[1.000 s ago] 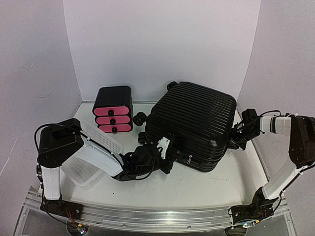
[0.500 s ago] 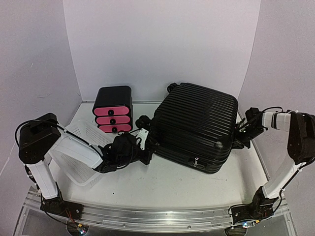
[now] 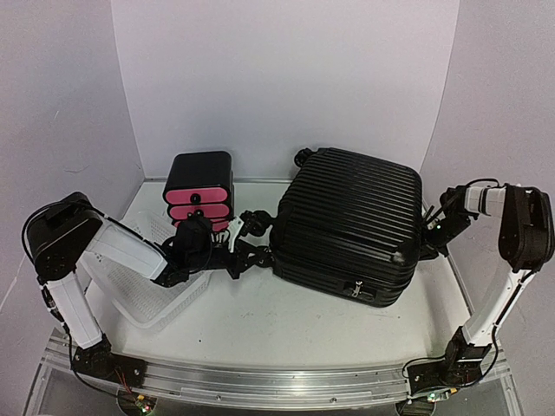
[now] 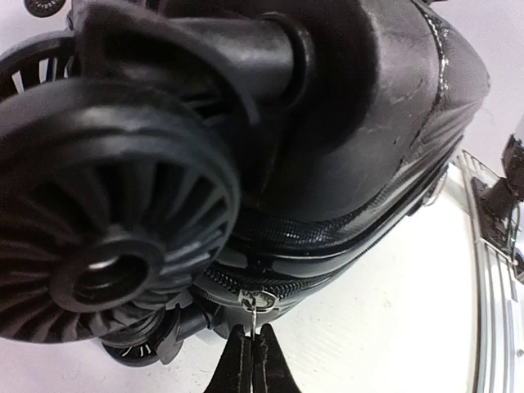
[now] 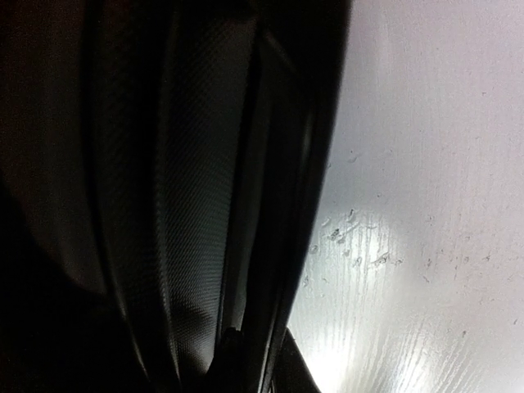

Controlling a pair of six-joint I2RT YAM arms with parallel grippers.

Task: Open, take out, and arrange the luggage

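Two-handed: pinching the zipper pull (image 4: 256,301) just ahead of the clenched left gripper (image 4: 252,364) to unzip the luggage (image 3: 347,217) lying between the two, with the right gripper (image 5: 260,364) closed against its opposite seam, likely bracing, any hold there unclear.

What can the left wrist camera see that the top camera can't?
Only the left wrist view shows the tiny silver zipper pull pinched in the shut left gripper, and the spokes of a wheel up close. Only the top view shows the pink-drawer box, the white basket, and the right gripper at the right side of the black suitcase. Both views show that suitcase and the corner where the left gripper works.
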